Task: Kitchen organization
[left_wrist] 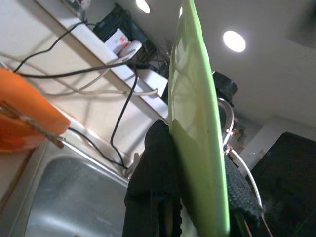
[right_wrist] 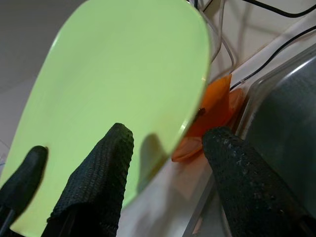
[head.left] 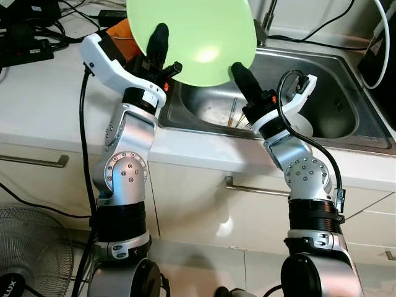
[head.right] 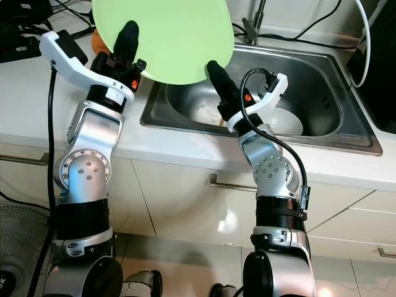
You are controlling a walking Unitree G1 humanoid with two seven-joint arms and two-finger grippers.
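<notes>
Nearest the camera: cabinet fronts under the white worktop (head.left: 37, 117), drawer handles, a fan (head.left: 28, 253) low on the robot's left.

Left pincer (head.left: 164, 52) is clenched on the green plate (head.left: 198, 37), one finger on each face near its lower-left rim; left wrist view shows the rim edge-on between the two black fingers (left_wrist: 153, 168). Plate is held up in the air, tilted nearly upright, over the left part of the sink (head.left: 346, 74) and the worktop edge.

Right pincer (right_wrist: 163, 163) is spread, not grasping. One finger is in front of the plate's face, the other off past the rim, so the lower-right edge sits roughly in the gap; cannot tell if a finger touches. Looks like a handover or a two-handed steady, judged only.

Inside the sink: a white bowl (head.right: 286, 120) on the right side, and what look like chopsticks (head.left: 233, 111) near the middle. Behind the plate on the worktop, an orange item (right_wrist: 212, 108), partly hidden, maybe plates or a rack. Faucet (head.left: 267, 21) and cables (head.left: 62, 25) at the back.

Progress: early to middle, I'd say. One plate is lifted but not yet set anywhere. Still left: place the plate, then clear bowl and chopsticks from the sink. Destination not visible.
</notes>
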